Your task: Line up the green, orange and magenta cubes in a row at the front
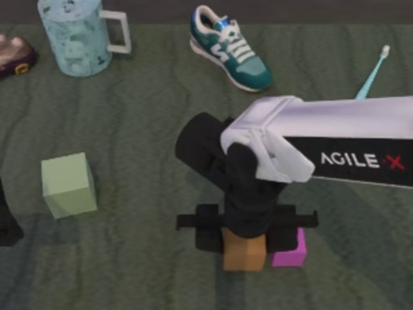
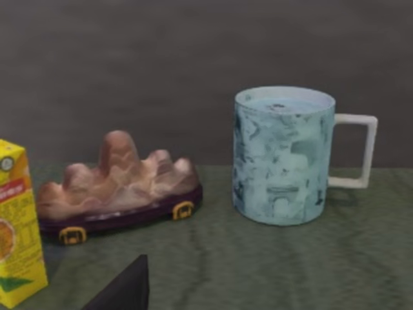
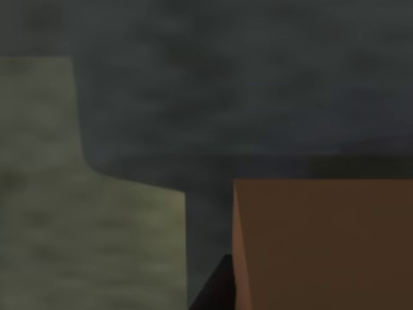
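Note:
The orange cube (image 1: pixel 244 256) rests near the front of the table, with the smaller magenta cube (image 1: pixel 290 250) close against its right side. My right gripper (image 1: pixel 245 240) comes down over the orange cube and is shut on it, a dark finger (image 3: pixel 216 290) pressed to its side face (image 3: pixel 322 245). The large pale green cube (image 1: pixel 68 185) stands apart at the left, a little farther back. My left gripper (image 1: pixel 5 226) is parked at the table's left edge, open, with one finger (image 2: pixel 126 290) showing in its wrist view.
Along the back stand a light blue mug (image 1: pixel 77 35), a teal sneaker (image 1: pixel 231 46) and a brown rock-shaped toy on a dark purple base. A yellow juice carton (image 2: pixel 16 226) shows in the left wrist view. A pale blue toothbrush (image 1: pixel 373 74) lies at the back right.

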Motion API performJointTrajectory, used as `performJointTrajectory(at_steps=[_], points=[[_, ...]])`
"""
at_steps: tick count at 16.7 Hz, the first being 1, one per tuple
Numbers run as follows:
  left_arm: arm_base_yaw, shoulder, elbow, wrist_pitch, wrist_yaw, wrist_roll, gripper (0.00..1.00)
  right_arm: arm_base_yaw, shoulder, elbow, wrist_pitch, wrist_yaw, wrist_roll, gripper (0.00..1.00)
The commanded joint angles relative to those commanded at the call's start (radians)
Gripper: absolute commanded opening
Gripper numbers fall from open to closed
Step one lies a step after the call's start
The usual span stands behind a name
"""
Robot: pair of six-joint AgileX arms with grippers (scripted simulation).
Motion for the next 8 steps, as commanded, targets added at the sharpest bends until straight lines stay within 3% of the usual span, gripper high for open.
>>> performJointTrajectory(at_steps=[8], points=[[0.000,0.000,0.000,0.000,0.000,0.000,1.00,0.000,0.000,0.000,0.000,0.000,0.000,0.68]])
